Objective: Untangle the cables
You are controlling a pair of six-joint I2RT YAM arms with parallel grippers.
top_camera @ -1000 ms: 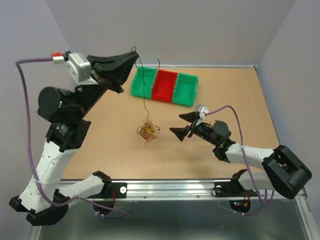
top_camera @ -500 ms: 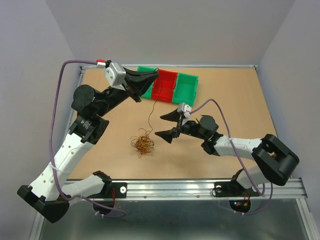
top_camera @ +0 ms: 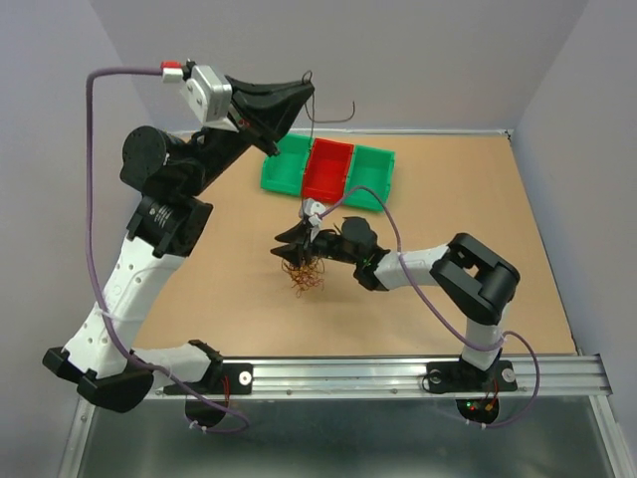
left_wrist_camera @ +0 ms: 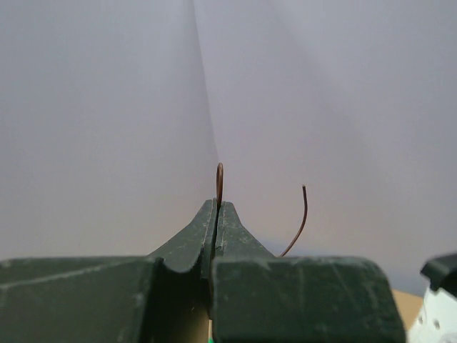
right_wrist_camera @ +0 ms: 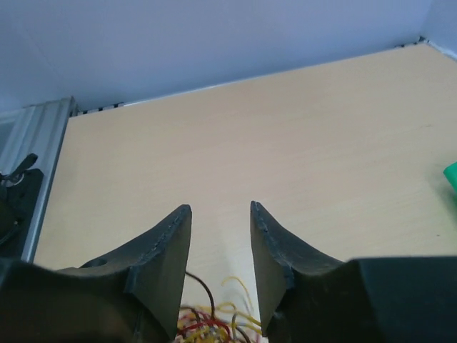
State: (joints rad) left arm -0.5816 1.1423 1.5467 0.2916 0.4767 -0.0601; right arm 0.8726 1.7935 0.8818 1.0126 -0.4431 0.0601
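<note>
1. Reaching in from the right, the right end effector [top_camera: 287, 245] has crossed the table [top_camera: 219, 299] over the last second and now sits at the tangle of cables [top_camera: 304, 276]; its fingers stand closer together than they did half a second ago
2. Over the same half second the left end effector [top_camera: 305, 92] has stayed high above the far left part of the table, its arm stretched upward
3. In the left wrist view the left end effector [left_wrist_camera: 216, 211] is closed tight, its two fingers pressed together on a thin strand [left_wrist_camera: 220, 179]; a small brownish loop of that strand pokes out above the tips, and a loose end curves up on the right
4. In the right wrist view the right end effector [right_wrist_camera: 220, 207] is open, with a clear gap between the fingertips and bare table [right_wrist_camera: 285, 128] showing through it; nothing is pinched at the tips
5. The tangle of cables [right_wrist_camera: 214, 325], curls of yellow, red, orange and black, hangs above the table low between the right fingers, near their roots; from above it shows just below and partly under that end effector, around the middle of the table
6. Three bins stand side by side at the far edge: a green bin [top_camera: 284, 177], a red bin [top_camera: 331, 169] and another green bin [top_camera: 370, 177], well apart from the tangle
</note>
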